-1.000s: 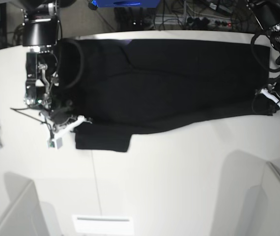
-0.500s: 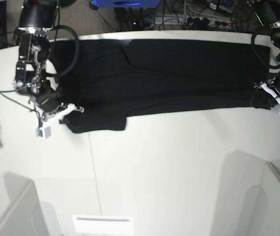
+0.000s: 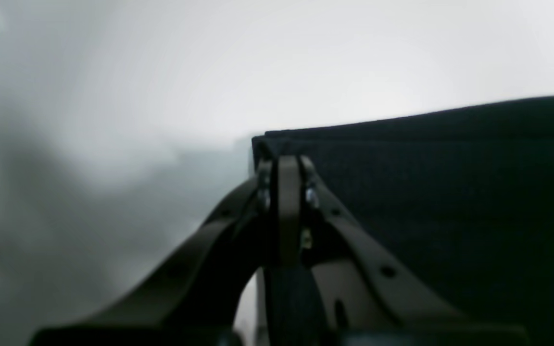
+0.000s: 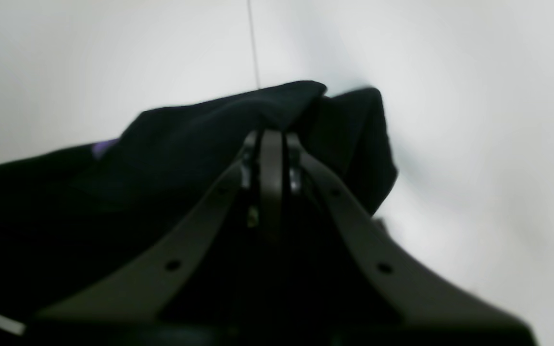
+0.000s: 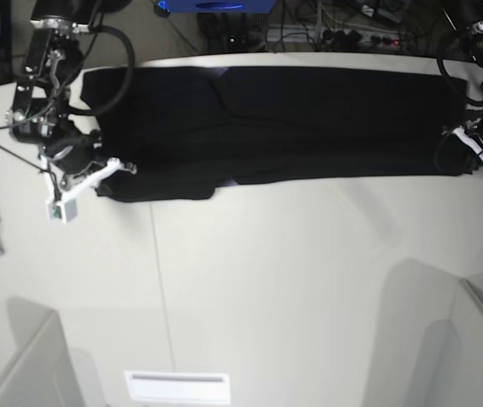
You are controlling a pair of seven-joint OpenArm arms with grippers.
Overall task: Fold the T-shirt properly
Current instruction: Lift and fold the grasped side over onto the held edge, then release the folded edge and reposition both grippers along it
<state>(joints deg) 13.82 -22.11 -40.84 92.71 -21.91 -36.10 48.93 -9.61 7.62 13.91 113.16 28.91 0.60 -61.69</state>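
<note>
Cloth is pinched at both ends. The T-shirt (image 5: pixel 275 123) is laid out as a long black strip along the far side of the white table (image 5: pixel 292 280), its long way running from one arm to the other. The near corner at one end is held tight by the right gripper (image 4: pixel 271 139), and the near corner at the other end by the left gripper (image 3: pixel 284 166). Probably the near edge is to be carried away from the camera, over the strip.
</note>
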